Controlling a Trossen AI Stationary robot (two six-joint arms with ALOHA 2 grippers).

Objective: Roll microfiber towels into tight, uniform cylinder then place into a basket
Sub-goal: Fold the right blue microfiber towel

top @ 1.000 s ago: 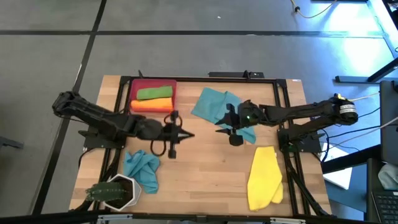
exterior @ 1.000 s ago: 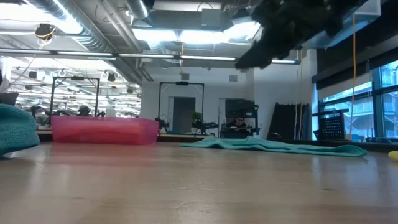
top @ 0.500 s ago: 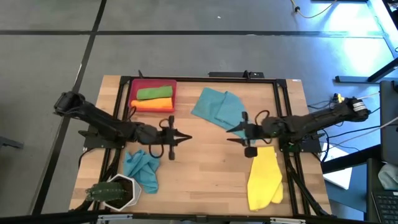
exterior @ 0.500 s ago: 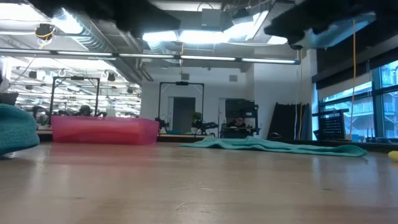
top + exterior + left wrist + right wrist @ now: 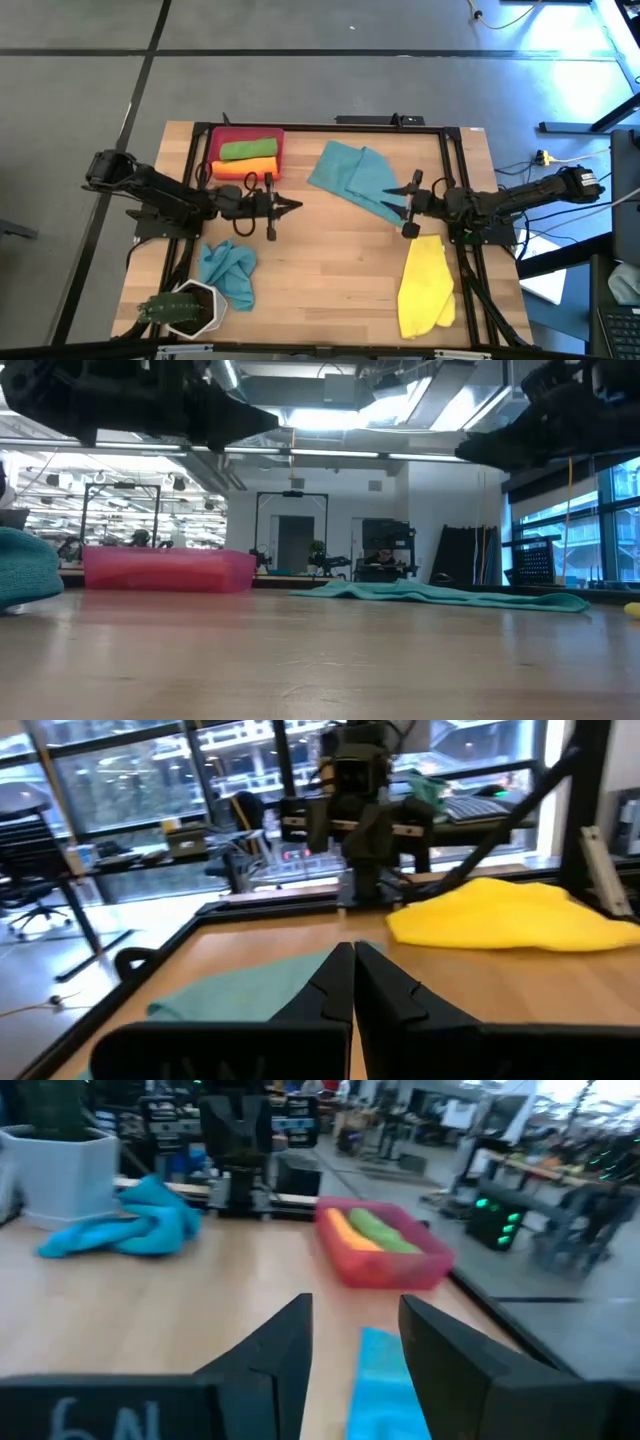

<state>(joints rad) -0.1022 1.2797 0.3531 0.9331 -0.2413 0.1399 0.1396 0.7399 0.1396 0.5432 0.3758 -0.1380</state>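
A teal-blue towel (image 5: 352,175) lies spread out at the table's far middle. Another teal-blue towel (image 5: 228,272) lies crumpled at the near left, and a yellow towel (image 5: 425,285) lies at the near right. In the red basket (image 5: 218,140) at the far left lie a green roll (image 5: 248,150) and an orange roll (image 5: 243,168). My left gripper (image 5: 292,205) hangs shut and level just right of the basket, holding nothing. My right gripper (image 5: 402,205) hangs open and level above the spread towel's right corner (image 5: 385,1380), clear of it.
A white pot with a plant (image 5: 185,310) stands at the near left corner beside the crumpled towel. A black frame (image 5: 330,127) runs around the table's edges. Bare wood (image 5: 320,270) lies between the two arms and toward the near edge.
Both arms have drawn back and tipped level. My left gripper has sunk and gone a little toward the table's left edge, staying shut. My right gripper has gone toward the table's right edge, from over the spread teal towel to its right corner, staying open. No towel has moved.
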